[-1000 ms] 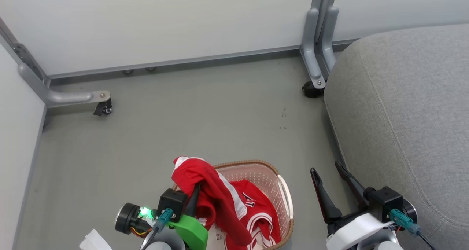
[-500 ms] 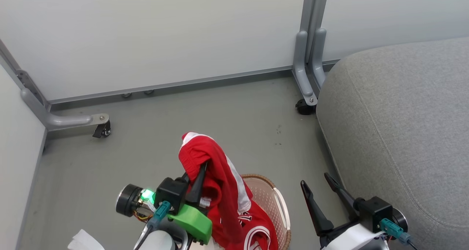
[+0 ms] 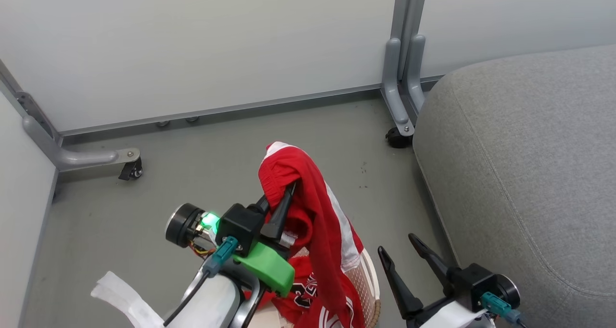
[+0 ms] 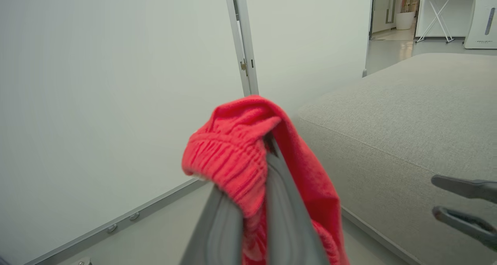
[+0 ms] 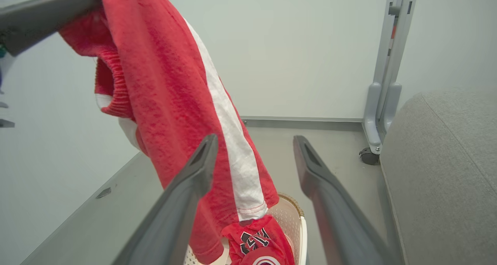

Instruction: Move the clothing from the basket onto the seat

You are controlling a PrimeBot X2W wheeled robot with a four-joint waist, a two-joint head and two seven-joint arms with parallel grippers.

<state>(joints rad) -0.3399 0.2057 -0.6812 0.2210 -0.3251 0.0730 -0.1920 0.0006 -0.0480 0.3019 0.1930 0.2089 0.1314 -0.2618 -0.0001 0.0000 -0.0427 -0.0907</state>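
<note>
Red garment (image 3: 317,208) now higher above basket (image 3: 362,277), in left pincer (image 3: 288,193) grip

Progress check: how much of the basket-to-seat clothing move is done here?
Done: nothing; the seat's visible part is bare. In hand: the left hand is shut on the banded red garment, held above the basket. Left: carry it to the seat, then fetch the lettered jersey lying in the basket. The right hand is open and empty.
</note>
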